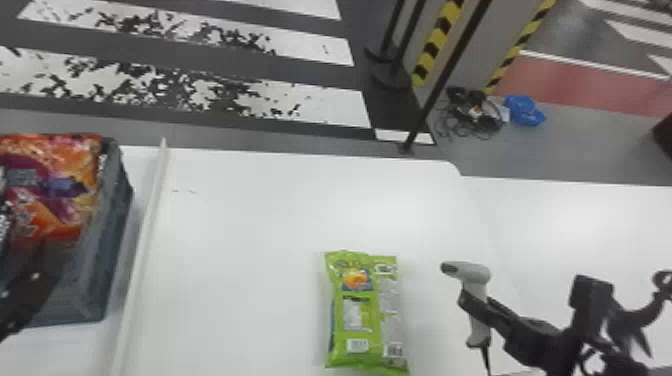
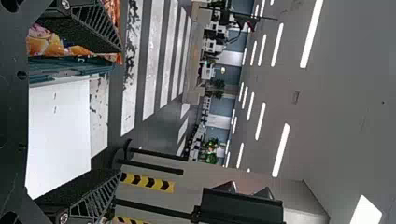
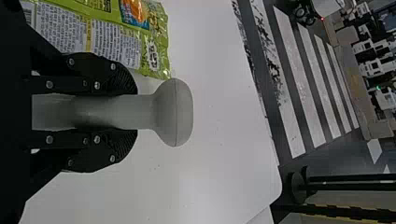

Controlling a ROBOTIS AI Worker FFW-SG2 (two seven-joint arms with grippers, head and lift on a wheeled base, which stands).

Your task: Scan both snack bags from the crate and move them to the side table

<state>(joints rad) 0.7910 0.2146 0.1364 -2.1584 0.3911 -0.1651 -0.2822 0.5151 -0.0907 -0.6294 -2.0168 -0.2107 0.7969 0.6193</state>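
In the head view, my left gripper (image 1: 27,287) is at the left edge, over the near part of the dark crate (image 1: 112,235). An orange and purple snack bag (image 1: 65,195) lies in that crate. The left wrist view shows my left gripper (image 2: 120,111) wide open, with the orange bag (image 2: 42,43) beyond one finger. A green snack bag (image 1: 357,310) lies flat on the white table. To its right, my right gripper (image 1: 472,307) is shut on the grey scanner (image 1: 475,274). In the right wrist view, my right gripper (image 3: 135,112) clasps the scanner (image 3: 173,112) beside the green bag (image 3: 114,39).
A raised pale strip (image 1: 142,240) runs between the crate and the white table (image 1: 240,225). Another white surface (image 1: 575,215) adjoins on the right. Behind the tables stand a black post (image 1: 440,85) and a pillar with striped tape; cables and a blue bag lie on the floor.
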